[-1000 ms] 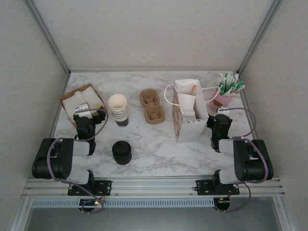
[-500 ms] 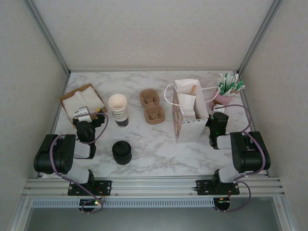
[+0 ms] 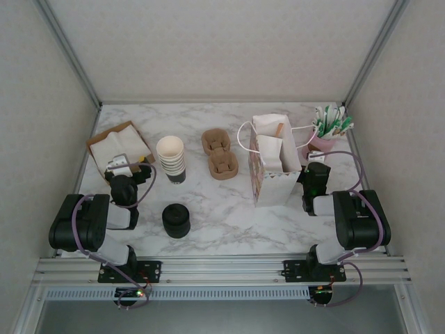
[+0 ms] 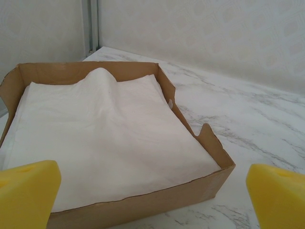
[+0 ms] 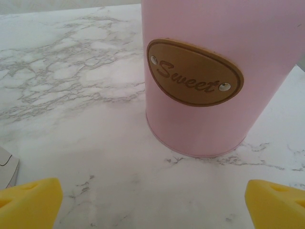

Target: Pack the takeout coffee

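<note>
Your left claw [image 4: 153,193] is spread wide and holds nothing, its yellow fingertips [image 4: 28,191] at the two lower corners of the left wrist view. It faces a shallow cardboard box [image 4: 143,202] of white napkins [image 4: 105,143] that lies well to the left of the white paper bag [image 3: 272,182]. Your right claw [image 5: 152,200] is spread just as wide and empty, low over the marble table [image 3: 229,229] on the bag's right. It faces a pink tin [image 5: 205,86] with an oval "Sweet" label, which stands just beside the bag's far right corner and holds green and white sachets [image 3: 332,122]. You cannot tell where the takeout coffee is; the bag stands upright, mouth open, most of its inside hidden. Left of the bag lies a brown cup carrier with two cup holes. Farther left stands a lidless stack of cups [image 3: 172,158], and a squat black stack of lids [image 3: 176,220] sits left of the bag, nearer the arm bases
</note>
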Available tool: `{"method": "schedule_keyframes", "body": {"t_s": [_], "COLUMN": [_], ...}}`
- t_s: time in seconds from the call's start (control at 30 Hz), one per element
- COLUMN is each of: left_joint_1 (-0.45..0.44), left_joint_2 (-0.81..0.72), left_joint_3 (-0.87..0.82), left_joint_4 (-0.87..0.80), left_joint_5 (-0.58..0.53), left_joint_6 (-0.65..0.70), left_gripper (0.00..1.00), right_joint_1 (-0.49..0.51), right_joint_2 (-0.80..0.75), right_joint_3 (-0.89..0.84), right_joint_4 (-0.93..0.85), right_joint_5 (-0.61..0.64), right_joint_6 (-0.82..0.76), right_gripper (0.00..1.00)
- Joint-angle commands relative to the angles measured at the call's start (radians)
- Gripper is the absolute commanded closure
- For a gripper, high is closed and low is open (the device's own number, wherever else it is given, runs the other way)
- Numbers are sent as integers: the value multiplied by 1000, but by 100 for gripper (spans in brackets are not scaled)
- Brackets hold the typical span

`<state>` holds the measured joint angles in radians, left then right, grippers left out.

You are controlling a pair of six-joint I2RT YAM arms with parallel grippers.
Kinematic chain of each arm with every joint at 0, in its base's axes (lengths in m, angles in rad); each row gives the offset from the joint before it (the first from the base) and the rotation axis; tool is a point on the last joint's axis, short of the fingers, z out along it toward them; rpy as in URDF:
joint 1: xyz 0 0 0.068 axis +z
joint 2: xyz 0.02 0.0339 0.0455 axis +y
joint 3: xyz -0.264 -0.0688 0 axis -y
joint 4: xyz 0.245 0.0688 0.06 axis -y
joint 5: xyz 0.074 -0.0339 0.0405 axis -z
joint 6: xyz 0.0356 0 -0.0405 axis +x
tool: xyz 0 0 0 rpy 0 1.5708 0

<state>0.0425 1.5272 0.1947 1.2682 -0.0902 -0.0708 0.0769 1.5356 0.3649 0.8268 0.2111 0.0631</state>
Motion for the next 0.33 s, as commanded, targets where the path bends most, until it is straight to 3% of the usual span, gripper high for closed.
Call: {"method": "schedule_keyframes", "body": {"t_s": [0.0,0.07,0.17,0.3], "left_joint_1": [-4,-4,-4,-4], "left_joint_2": [9,9,8,10], "left_joint_3": [22,22,21,22], "left_joint_4": [40,42,41,42], "left_joint_5": [-11,-11,-11,-11], "left_joint_6": [5,5,5,5], "left_gripper": [0,0,0,0], "right_joint_1": [6,5,2,0], "right_joint_2": [3,3,5,4], "right_joint_3": [11,11,31,28], "right_joint_4": [34,34,-2,1], "right_joint_5": [-2,-4,-108,-113], "right_joint_6": [-13,-12,-48,-47], "right_gripper": [1,1,1,1]}}
